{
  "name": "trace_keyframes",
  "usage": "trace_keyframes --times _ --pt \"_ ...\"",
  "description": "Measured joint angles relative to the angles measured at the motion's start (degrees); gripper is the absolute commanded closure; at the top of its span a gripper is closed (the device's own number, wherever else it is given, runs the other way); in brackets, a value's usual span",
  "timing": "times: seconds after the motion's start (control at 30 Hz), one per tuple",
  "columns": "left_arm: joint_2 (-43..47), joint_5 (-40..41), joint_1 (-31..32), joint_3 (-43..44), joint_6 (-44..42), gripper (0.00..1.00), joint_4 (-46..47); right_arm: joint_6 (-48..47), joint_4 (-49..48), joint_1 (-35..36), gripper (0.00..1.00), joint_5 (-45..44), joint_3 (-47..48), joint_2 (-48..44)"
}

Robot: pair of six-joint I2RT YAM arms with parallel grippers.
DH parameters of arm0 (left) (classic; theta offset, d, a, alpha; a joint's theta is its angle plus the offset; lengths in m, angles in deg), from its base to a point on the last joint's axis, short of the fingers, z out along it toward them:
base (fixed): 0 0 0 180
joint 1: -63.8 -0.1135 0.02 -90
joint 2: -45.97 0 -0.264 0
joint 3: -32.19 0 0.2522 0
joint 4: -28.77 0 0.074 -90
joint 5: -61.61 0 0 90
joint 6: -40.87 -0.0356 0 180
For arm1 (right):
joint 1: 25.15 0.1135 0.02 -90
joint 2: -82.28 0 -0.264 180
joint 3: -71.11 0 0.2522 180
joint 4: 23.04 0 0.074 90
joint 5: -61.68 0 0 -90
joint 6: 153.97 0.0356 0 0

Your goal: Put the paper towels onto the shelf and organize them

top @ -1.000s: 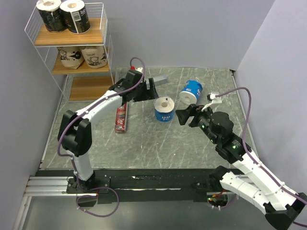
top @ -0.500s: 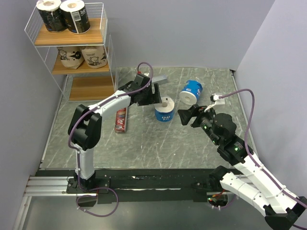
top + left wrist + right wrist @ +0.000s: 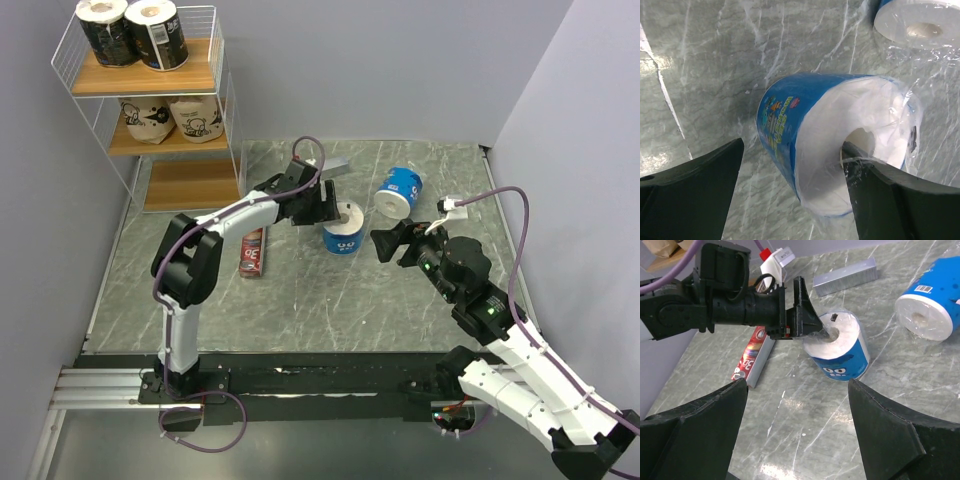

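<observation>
The paper towels (image 3: 155, 35) are short round rolls in shiny plastic wrap. One blue-and-white roll (image 3: 815, 150) stands on its end on the grey, streaky table (image 3: 300, 300). Its soft white top and round hole show.

The left gripper (image 3: 326, 208) is open wide, with this roll between its black fingers (image 3: 690, 195). One finger tip is at the hole. The other is not touching.

Just beside this roll, a second blue roll (image 3: 400, 189) lies on its side. Behind the standing roll lies a flat grey bar (image 3: 846, 276), and near it a long red box (image 3: 253, 250). The right gripper (image 3: 384, 243) is near this roll too, open wide and holding nothing.

Well apart from it stands the white wire shelf (image 3: 150, 82). Two black rolls (image 3: 108, 38) sit on its top wooden board and two tan rolls (image 3: 146, 122) on the middle one.
</observation>
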Motion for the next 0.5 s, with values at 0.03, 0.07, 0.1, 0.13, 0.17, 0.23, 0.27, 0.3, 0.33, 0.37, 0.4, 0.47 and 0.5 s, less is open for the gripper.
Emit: trace_keyframes --times 0.03,0.07,0.1,0.13,0.17,0.23,0.27,0.3,0.33,0.37,0.4,0.47,0.5 --pt "-0.22 -0.09 0.04 0.02 0.00 0.17 0.09 0.00 -0.02 -0.04 0.12 0.00 0.00 0.00" --pt "-0.33 -0.13 0.09 0.02 0.00 0.18 0.15 0.00 -0.02 -0.07 0.12 0.00 0.00 0.00" --pt "-0.46 -0.15 0.15 0.04 -0.02 0.24 0.22 0.02 -0.02 -0.09 0.12 0.00 0.00 0.00" --pt "-0.59 -0.13 0.24 0.17 -0.02 0.27 0.24 0.02 -0.02 -0.09 0.12 0.00 -0.02 0.00" --pt "-0.63 -0.13 0.28 0.28 -0.02 0.32 0.24 0.02 -0.02 -0.09 0.12 0.02 -0.04 0.02" --pt "-0.66 -0.07 0.46 0.66 -0.20 0.47 0.26 0.02 0.00 -0.09 0.12 0.02 -0.11 0.02" --pt "-0.66 -0.13 0.55 0.92 0.00 0.54 0.26 0.02 0.02 -0.09 0.12 0.02 -0.13 0.00" --pt "-0.66 0.00 0.63 1.07 -0.11 0.57 0.39 0.02 0.02 -0.09 0.12 0.02 -0.13 0.00" --pt "-0.66 0.11 0.66 1.14 -0.02 0.59 0.42 0.02 0.02 -0.09 0.12 0.02 -0.13 0.00" --pt "-0.61 0.17 0.66 1.14 -0.13 0.61 0.59 0.02 0.00 -0.09 0.12 0.00 -0.13 -0.02" --pt "-0.44 0.24 0.66 1.14 -0.13 0.62 0.66 0.02 0.02 -0.09 0.12 0.00 -0.13 -0.04" --pt "-0.15 0.33 0.66 1.11 0.11 0.64 0.48 0.02 0.04 -0.09 0.12 -0.02 -0.13 -0.09" --pt "0.07 0.50 0.63 1.05 0.24 0.64 0.33 0.02 0.07 -0.09 0.12 -0.02 -0.13 -0.17"
